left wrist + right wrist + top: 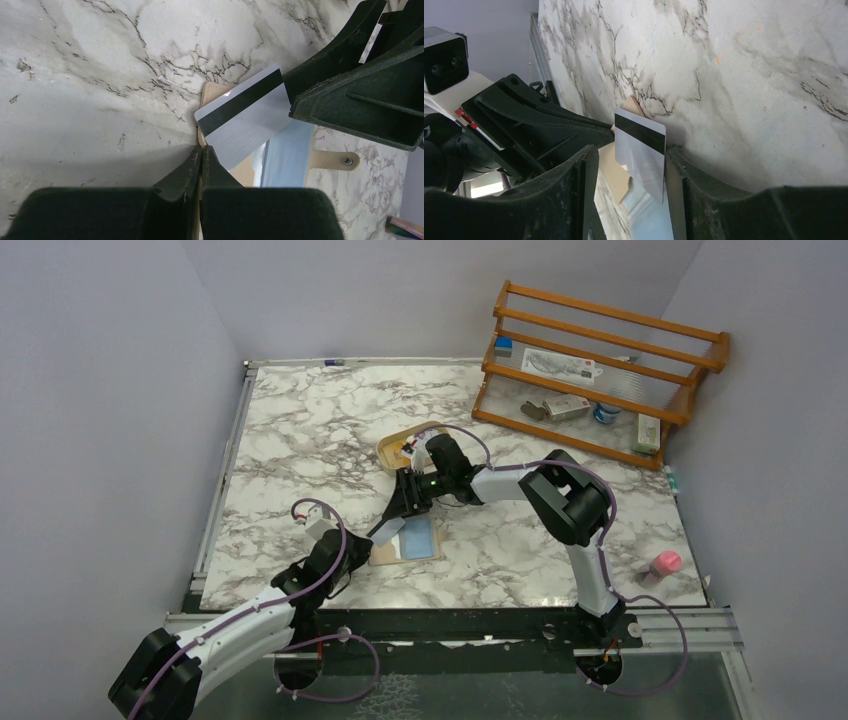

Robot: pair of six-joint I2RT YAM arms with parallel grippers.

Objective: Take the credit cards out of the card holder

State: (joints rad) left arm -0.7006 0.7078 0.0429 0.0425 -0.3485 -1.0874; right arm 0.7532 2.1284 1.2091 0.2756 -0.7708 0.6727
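There is one credit card in view. It is a whitish card with a black magnetic stripe. It is tilted up off the worktop over the open card holder. The light blue thing in the holder is its plastic sleeves.

There is one card holder, tan, at the near middle of the worktop, with its snap tab sticking out to one side.

The left arm's fingers are pressed together on the holder's left edge, with a sliver of tan showing between them. The right arm's fingers stand apart on either side of the striped card. The card's edge lies against one finger, but I cannot tell whether they actually clamp it.

Elsewhere on the worktop are one oval tan tray just behind the right arm's wrist, one wooden rack holding small packets at the far right corner, and one pink object near the right edge.

The worktop is white marble with grey-brown veins. Plain pale lavender walls enclose it.
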